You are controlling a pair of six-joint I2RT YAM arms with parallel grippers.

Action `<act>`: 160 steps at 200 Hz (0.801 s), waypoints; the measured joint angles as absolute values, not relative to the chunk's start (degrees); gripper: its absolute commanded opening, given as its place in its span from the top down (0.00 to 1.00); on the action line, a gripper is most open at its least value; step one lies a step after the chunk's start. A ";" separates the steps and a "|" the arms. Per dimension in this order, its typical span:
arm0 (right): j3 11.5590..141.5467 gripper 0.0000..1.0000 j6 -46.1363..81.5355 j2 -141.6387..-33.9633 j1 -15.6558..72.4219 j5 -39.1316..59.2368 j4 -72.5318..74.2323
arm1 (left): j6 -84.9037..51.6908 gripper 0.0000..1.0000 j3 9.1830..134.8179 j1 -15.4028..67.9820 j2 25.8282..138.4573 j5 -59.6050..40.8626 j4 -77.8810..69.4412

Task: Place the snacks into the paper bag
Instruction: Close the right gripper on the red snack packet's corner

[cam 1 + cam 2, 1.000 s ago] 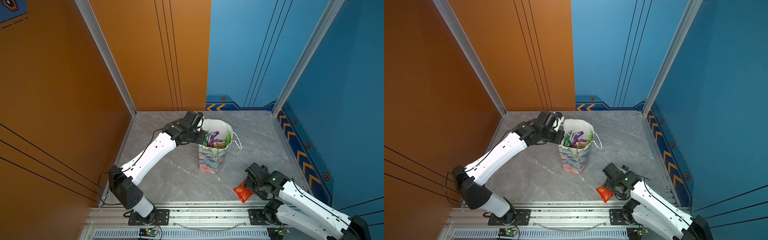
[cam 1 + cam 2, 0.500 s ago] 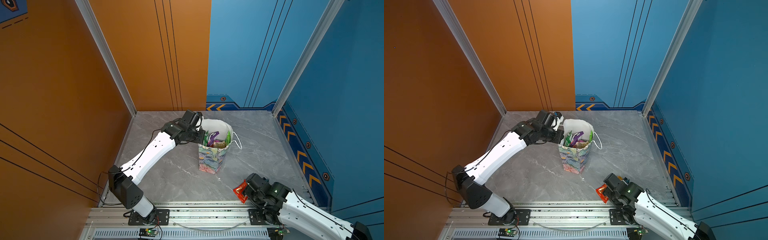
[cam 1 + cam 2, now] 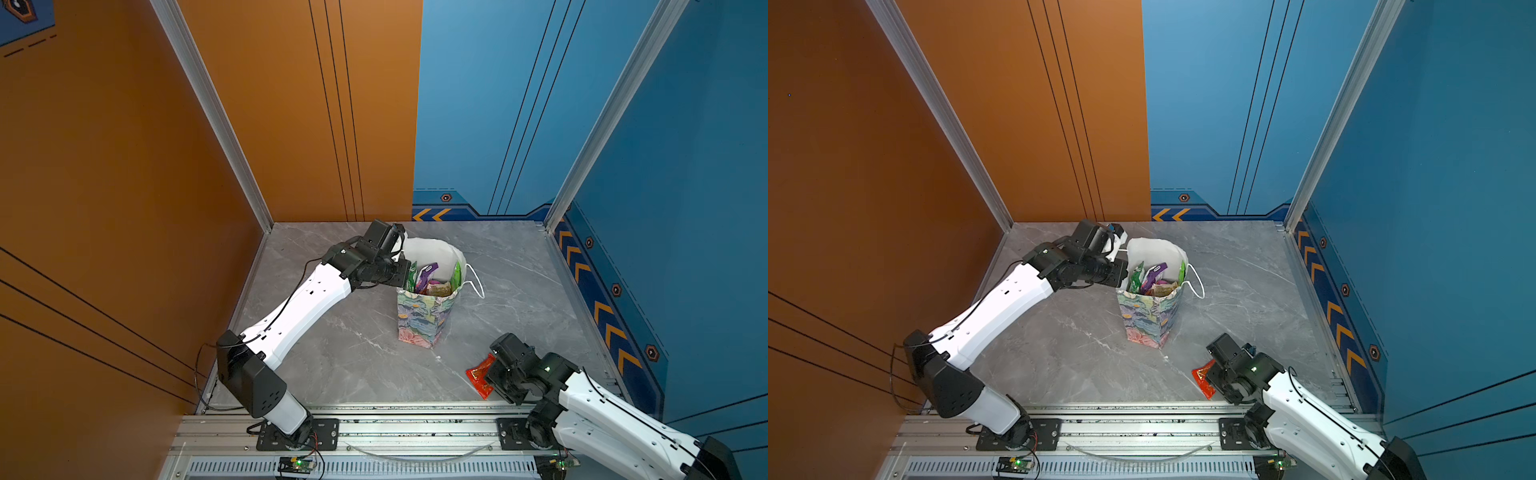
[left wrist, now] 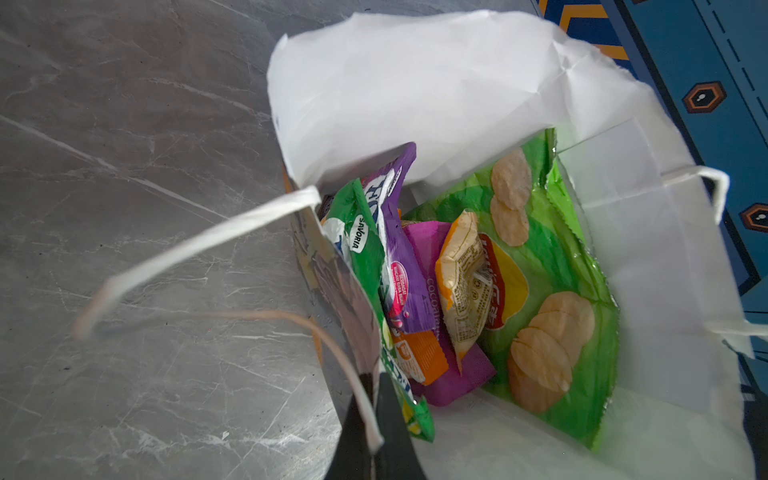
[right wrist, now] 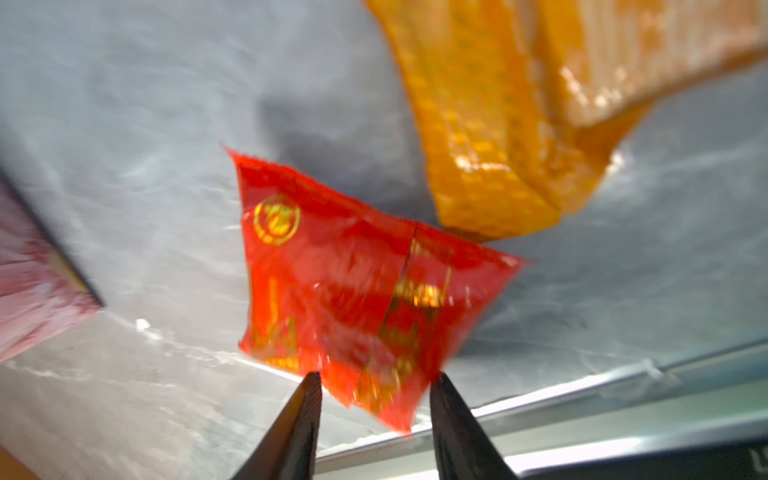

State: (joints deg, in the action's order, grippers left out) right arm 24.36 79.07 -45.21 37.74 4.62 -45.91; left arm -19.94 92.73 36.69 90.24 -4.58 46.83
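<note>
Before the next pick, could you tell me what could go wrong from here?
The right tool straddles only the near edge of the red packet; a crinkly pinch there may slip.
The orange packet lies beside it and might get dragged.
The left tool pinches the rim of the paper bag; tugging could tip it.

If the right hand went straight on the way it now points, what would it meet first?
The red packet, whose near end lies between the fingers of the right hand. The orange packet lies beyond it, though the blur makes depth unclear.
</note>
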 measured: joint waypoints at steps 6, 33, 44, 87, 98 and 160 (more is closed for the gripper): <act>24.51 0.55 78.61 -45.36 37.54 4.36 -45.41 | -19.94 1.00 92.73 36.69 90.24 -4.58 46.83; 24.62 0.53 77.25 -46.57 36.88 4.27 -44.07 | -19.94 1.00 92.73 36.69 90.21 -4.58 46.83; 24.62 0.50 76.95 -46.98 36.73 4.29 -43.77 | -19.94 1.00 92.73 36.69 90.21 -4.58 46.83; 23.62 0.46 76.73 -47.13 36.73 4.27 -42.06 | -19.94 0.99 92.73 36.69 90.21 -4.58 46.83; 23.11 0.45 76.71 -47.70 36.67 4.29 -41.52 | -19.94 0.99 92.73 36.69 90.24 -4.58 46.83; 23.73 0.54 75.16 -52.86 36.32 4.27 -39.53 | -19.94 0.99 92.73 36.69 90.24 -4.58 46.83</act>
State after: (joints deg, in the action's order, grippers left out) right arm 23.73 75.16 -52.86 36.32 4.27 -39.53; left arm -19.94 92.73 36.69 90.24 -4.58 46.83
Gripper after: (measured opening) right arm 0.525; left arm 0.046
